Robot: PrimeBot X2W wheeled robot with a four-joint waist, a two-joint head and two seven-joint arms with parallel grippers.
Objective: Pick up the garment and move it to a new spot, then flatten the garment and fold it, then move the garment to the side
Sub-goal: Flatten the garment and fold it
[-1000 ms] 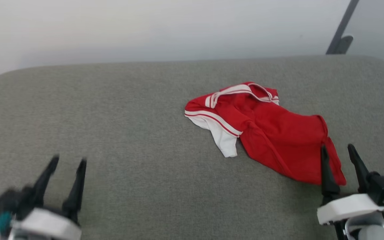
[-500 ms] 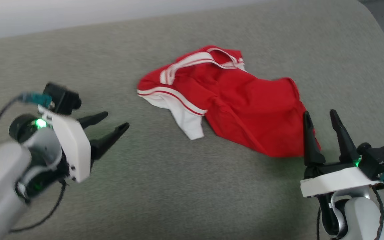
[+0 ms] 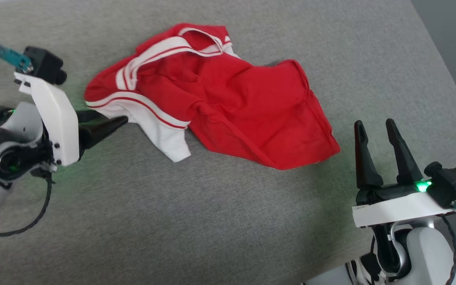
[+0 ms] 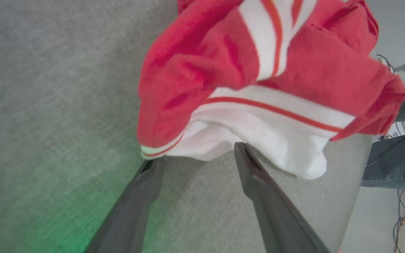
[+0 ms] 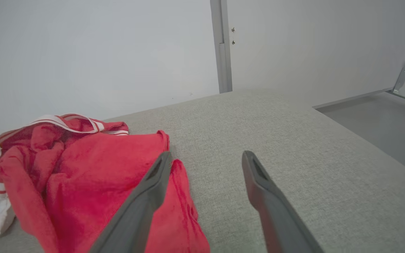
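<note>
Over the last second our left gripper (image 3: 113,116) has swung in from the near left corner, and its two dark fingers now point right, with their tips at the edge of the white sleeve end (image 3: 168,138). In the left wrist view the left gripper (image 4: 195,154) stands fully spread and the sleeve cloth lies right across both tips, so it holds nothing yet. Our right gripper (image 3: 374,122) has hardly shifted: it waits just right of the red hem, equally wide apart and empty, fingers pointing to the far side. The garment (image 3: 228,95) lies crumpled on the grey padded surface (image 3: 212,217), toward the far side and between our two grippers, striped collar (image 3: 196,37) farthest from us. It sits differently in the head view than before, but we put that down to our head tipping downward, not to the cloth moving. We judge that the first step, the pick-up, is about to begin: the left fingers need to close on the sleeve, and the thin edge could slip out if they pinch too little cloth.
</note>
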